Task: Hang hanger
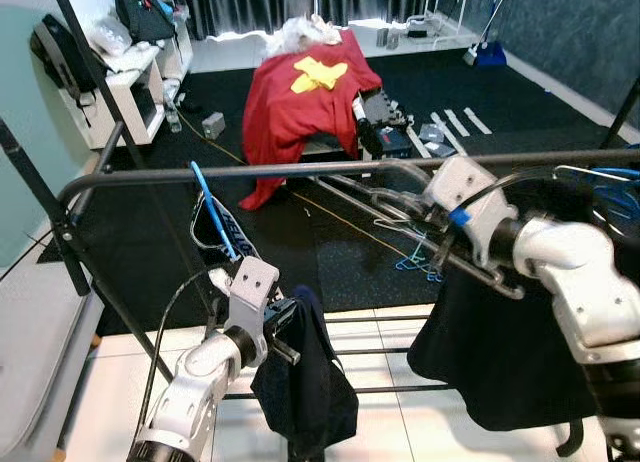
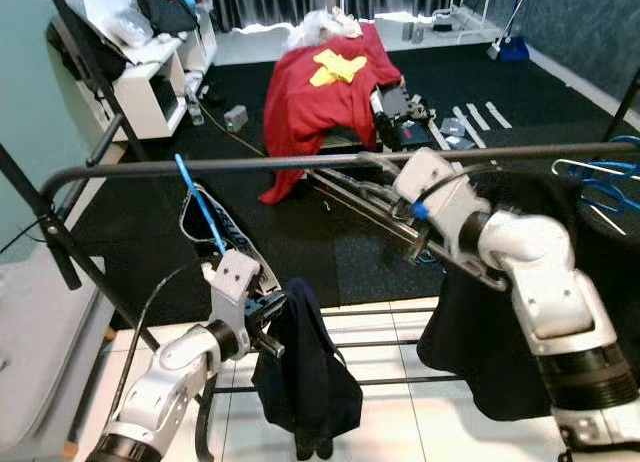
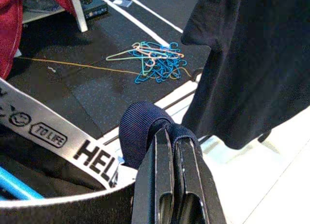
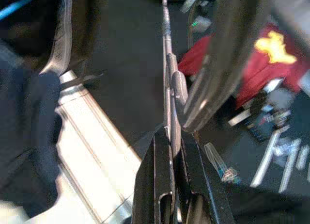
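Our right gripper (image 1: pixel 437 244) sits at about three o'clock in the head view, just below the dark clothes rail (image 1: pixel 250 170), with its two black fingers (image 4: pixel 162 185) pinched narrow on a silver metal hanger (image 1: pixel 395 204). From the rail a black garment (image 1: pixel 500 352) hangs toward five o'clock, over the white tiled floor (image 1: pixel 390 417). We can see the hanger's hook close against the rail, but cannot tell whether it rests on it.

Our left gripper (image 1: pixel 290 322) is low at seven o'clock, its fingers (image 3: pixel 167 180) closed tight on a fold of dark navy cloth (image 1: pixel 305 382) that droops below it. A blue hanger (image 1: pixel 213 217) stands tilted just behind it, at nine o'clock.

Farther back, at twelve o'clock, a red cloth (image 1: pixel 300 97) with a yellow patch lies draped over something on the black mat (image 1: pixel 300 222). A tangle of coloured wire hangers (image 3: pixel 155 61) lies on the mat near the tile edge. More blue hangers (image 2: pixel 600 182) hang at three o'clock on the rail.
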### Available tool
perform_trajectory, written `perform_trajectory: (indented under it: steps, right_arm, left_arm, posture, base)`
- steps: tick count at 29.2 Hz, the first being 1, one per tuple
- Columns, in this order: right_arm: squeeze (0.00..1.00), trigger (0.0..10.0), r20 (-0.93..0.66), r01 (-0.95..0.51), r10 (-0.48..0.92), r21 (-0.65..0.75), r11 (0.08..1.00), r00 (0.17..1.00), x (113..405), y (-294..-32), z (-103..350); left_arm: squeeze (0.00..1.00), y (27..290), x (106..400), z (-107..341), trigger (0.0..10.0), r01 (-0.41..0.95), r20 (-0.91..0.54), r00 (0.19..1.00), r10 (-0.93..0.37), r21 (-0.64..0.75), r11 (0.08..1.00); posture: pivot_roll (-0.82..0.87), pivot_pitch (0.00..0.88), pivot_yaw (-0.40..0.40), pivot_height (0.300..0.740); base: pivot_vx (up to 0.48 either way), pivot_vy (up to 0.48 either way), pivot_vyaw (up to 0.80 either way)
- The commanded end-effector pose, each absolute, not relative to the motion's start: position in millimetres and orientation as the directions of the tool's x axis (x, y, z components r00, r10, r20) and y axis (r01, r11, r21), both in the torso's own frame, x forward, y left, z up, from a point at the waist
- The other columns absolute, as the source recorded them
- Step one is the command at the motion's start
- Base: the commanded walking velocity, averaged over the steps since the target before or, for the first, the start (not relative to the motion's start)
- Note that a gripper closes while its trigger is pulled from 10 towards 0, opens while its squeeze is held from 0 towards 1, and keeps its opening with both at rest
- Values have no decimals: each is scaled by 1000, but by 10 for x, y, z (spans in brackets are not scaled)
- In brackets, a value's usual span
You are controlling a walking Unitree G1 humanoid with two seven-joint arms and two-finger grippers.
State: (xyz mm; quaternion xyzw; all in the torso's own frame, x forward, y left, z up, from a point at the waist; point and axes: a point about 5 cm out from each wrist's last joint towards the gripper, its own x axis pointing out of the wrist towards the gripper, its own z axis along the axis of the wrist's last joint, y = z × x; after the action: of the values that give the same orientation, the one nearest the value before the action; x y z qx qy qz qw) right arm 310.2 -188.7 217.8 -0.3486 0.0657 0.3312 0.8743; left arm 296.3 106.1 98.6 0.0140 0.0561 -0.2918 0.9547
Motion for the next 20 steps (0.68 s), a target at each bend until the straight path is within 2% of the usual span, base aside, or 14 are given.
perform_trajectory:
  steps: [1,3,6,7,8,9,10,11,12,15,20]
  right_arm:
    - [0,0,-386,-653,535,-547,523,752,3058,-1813,2040]
    - [0,0,-478,-696,510,-412,589,715,2911,-1791,1569]
    - [0,0,-500,-699,503,-368,614,705,2867,-1787,1446]
    - [0,0,-508,-643,451,-309,700,734,2843,-1846,1205]
    - [0,0,-508,-643,451,-309,700,734,2843,-1846,1205]
    - [0,6078,-493,-525,340,-305,794,801,2848,-1953,976]
    - [0,10000,-486,-431,245,-316,845,839,2827,-2031,794]
    - [0,10000,-486,-431,245,-316,845,839,2827,-2031,794]
    - [0,10000,-472,-343,172,-303,889,864,2800,-2075,657]
    - [0,10000,-445,-100,42,-108,989,895,2721,-2099,424]
    - [0,10000,-410,-29,16,-26,999,912,2709,-2067,423]
  left_arm:
    - [0,1115,2977,993,10000,559,-113,825,-553,18,829]
    - [0,1162,2967,944,10000,541,-130,835,-535,13,841]
    - [0,1180,2964,929,10000,531,-133,840,-526,9,847]
    - [0,1233,2949,889,10000,494,-135,861,-490,-8,870]
    - [0,1233,2949,889,10000,494,-135,861,-490,-8,870]
    - [0,1281,2914,846,10000,454,-135,880,-456,-44,890]
    - [0,1314,2879,811,10000,428,-138,891,-434,-69,901]
    - [0,1314,2879,811,10000,428,-138,891,-434,-69,901]
    - [0,1332,2847,780,10000,421,-145,893,-426,-71,904]
    - [0,1262,2779,718,10000,491,-179,856,-485,-9,871]
    - [0,1259,2831,795,10000,463,-140,875,-463,-32,886]
  posture:
    - [-100,41,90,740]
    - [-89,45,77,740]
    - [-89,45,77,740]
    - [-71,45,66,740]
    - [-71,45,66,740]
    - [-64,38,72,740]
    - [-58,31,81,740]
    - [-58,31,81,740]
    - [-56,30,81,740]
    - [-24,31,63,740]
    - [-29,38,42,740]
  base:
    - [0,0,0]
    - [0,0,0]
    - [0,0,0]
    - [0,0,0]
    - [0,0,0]
    - [0,0,0]
    - [0,0,0]
    - [0,0,0]
    - [0,0,0]
    - [0,0,0]
    - [0,0,0]
